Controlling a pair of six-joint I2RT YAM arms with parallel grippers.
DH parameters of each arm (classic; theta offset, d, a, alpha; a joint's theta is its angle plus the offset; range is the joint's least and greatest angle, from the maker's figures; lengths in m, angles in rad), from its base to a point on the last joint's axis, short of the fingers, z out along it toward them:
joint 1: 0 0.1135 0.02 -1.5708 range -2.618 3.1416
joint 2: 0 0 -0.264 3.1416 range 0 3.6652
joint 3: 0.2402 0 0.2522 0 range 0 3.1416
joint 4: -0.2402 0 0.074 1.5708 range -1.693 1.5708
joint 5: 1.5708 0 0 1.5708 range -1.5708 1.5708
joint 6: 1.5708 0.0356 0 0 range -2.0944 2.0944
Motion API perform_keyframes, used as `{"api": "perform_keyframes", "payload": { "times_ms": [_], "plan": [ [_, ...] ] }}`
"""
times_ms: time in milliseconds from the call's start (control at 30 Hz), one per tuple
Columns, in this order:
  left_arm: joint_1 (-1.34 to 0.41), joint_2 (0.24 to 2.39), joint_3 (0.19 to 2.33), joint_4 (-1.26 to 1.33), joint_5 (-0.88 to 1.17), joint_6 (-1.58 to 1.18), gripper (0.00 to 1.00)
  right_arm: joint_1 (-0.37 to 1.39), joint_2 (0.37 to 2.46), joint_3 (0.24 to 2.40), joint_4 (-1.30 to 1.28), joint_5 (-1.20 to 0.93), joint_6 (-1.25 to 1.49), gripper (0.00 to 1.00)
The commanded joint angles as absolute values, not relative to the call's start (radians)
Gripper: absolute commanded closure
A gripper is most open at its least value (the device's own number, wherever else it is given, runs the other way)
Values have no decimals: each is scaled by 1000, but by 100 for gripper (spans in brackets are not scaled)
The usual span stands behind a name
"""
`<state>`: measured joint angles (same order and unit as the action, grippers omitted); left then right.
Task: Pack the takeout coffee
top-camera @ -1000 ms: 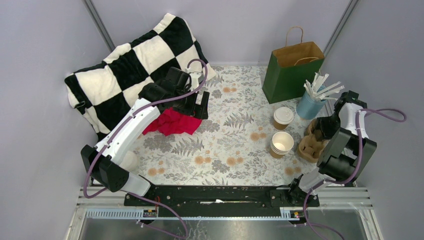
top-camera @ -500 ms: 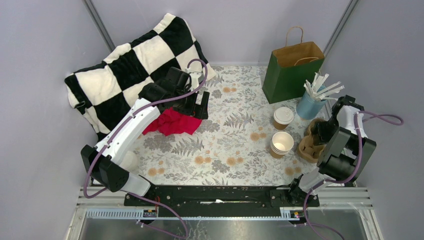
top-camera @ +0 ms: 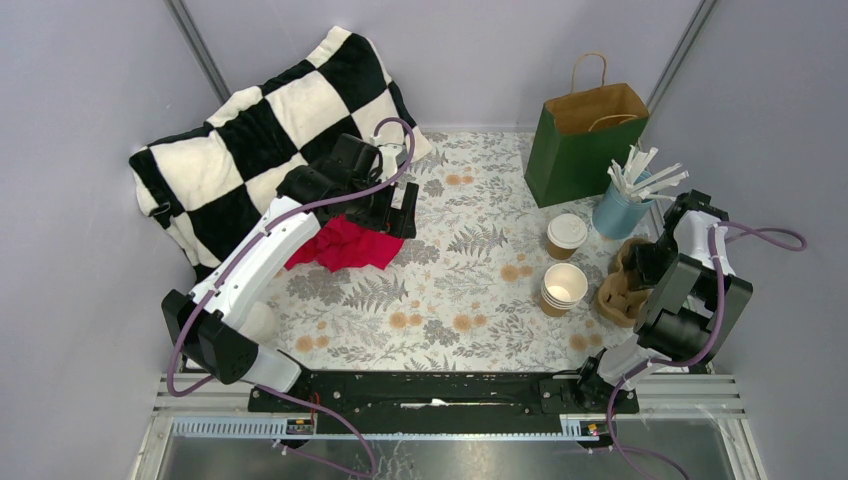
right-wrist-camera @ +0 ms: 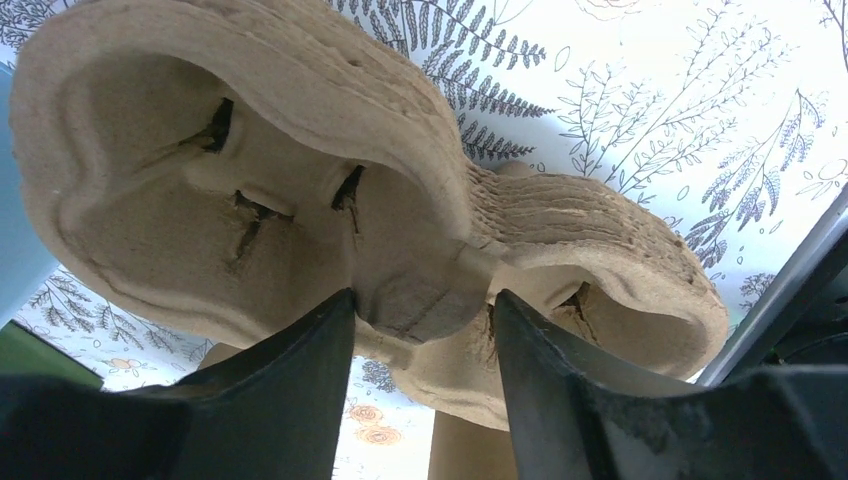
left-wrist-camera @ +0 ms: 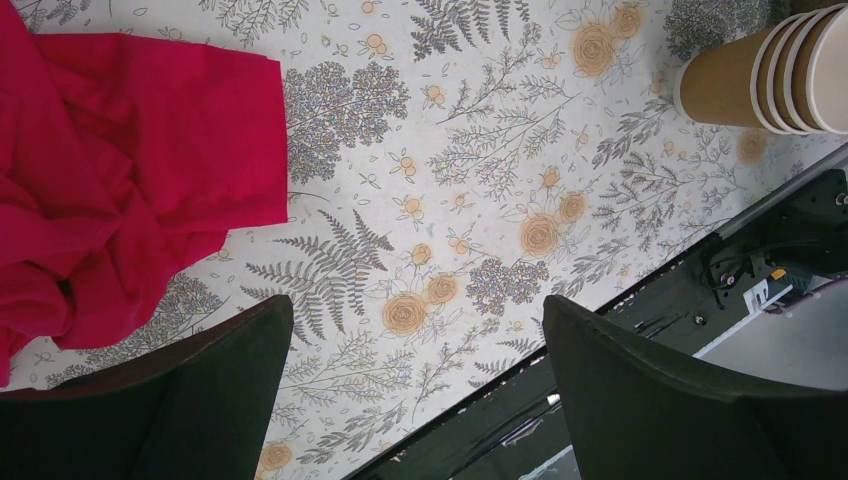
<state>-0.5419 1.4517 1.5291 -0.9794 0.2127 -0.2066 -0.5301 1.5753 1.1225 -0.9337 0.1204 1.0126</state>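
The takeout coffee (top-camera: 567, 235), a brown paper cup with a white lid, stands upright on the floral tablecloth in front of the green bag. To its right my right gripper (top-camera: 645, 262) is shut on the middle ridge of the molded cardboard cup carrier (top-camera: 622, 288), which sits tilted. In the right wrist view the carrier (right-wrist-camera: 300, 170) fills the frame, with both fingers of the right gripper (right-wrist-camera: 422, 300) pressed against its centre. My left gripper (top-camera: 400, 210) is far off by the red cloth. Nothing lies between the wide-open fingers of the left gripper (left-wrist-camera: 415, 310).
A stack of lidless brown cups (top-camera: 563, 288) stands just in front of the coffee and shows again in the left wrist view (left-wrist-camera: 770, 70). Behind are a green paper bag (top-camera: 580, 140) and a blue tin of white sticks (top-camera: 620, 205). A red cloth (top-camera: 345, 245) and a checkered blanket (top-camera: 260, 130) lie left.
My right wrist has shifted slightly with the carrier in its grip. The left arm has not moved.
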Motion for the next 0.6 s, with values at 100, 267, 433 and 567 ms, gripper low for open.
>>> {"api": "perform_keyframes", "payload": {
  "times_ms": [100,267,433,567],
  "plan": [
    [-538,1422,1535,-968,213,-195,1,-538,1551,1150,-958,161,1004,50],
    [-538,1422,1536,-968,215,-195,1,-541,1548,1157,-981,172,989,68],
    [-538,1421,1538,-968,216,-193,1,-540,1546,1233,-1074,189,919,73],
    [-538,1420,1532,-966,225,-197,1,-541,1526,1200,-1008,222,841,74]
  ]
}}
